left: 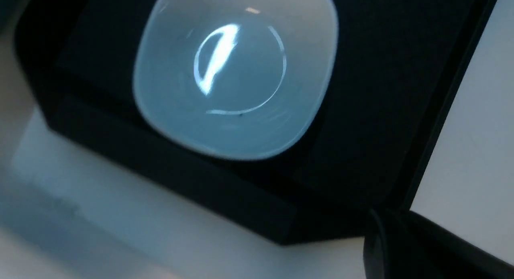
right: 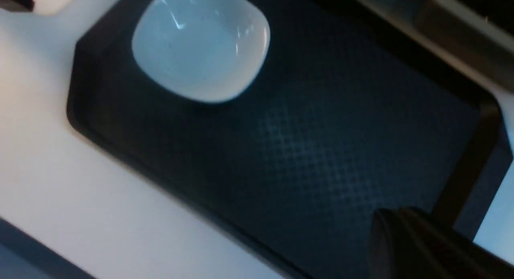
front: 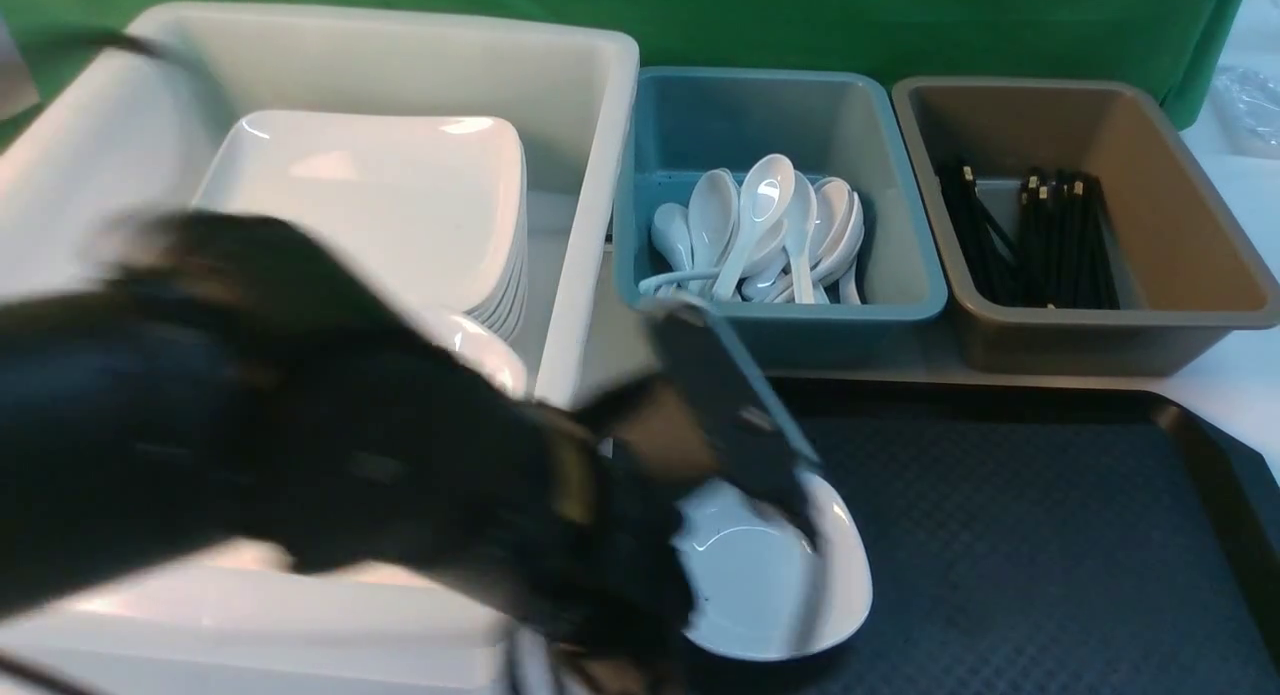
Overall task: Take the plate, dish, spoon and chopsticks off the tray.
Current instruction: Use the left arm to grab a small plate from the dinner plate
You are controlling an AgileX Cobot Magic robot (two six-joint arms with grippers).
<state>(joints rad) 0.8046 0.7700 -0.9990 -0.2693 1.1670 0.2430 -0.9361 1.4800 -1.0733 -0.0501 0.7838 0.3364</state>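
The small white dish [front: 770, 575] sits alone near the left end of the black tray [front: 1010, 535]. My left arm reaches in from the left, blurred, and the left gripper [front: 795, 490] shows shut at the dish's left side. In the left wrist view the dish [left: 235, 78] lies apart from the shut, empty gripper [left: 375, 231]. The right wrist view looks down on the dish [right: 200, 46] and the tray [right: 321, 150], with my right gripper [right: 385, 222] shut on nothing above the bare tray. White plates [front: 380, 205] are stacked in the tub. Spoons [front: 760, 235] and chopsticks [front: 1040, 240] lie in bins.
A large white tub [front: 590, 125] stands at the back left. A teal bin [front: 780, 105] holding the spoons stands beside it, and a brown bin [front: 1180, 225] holding the chopsticks is at the back right. A green cloth hangs behind.
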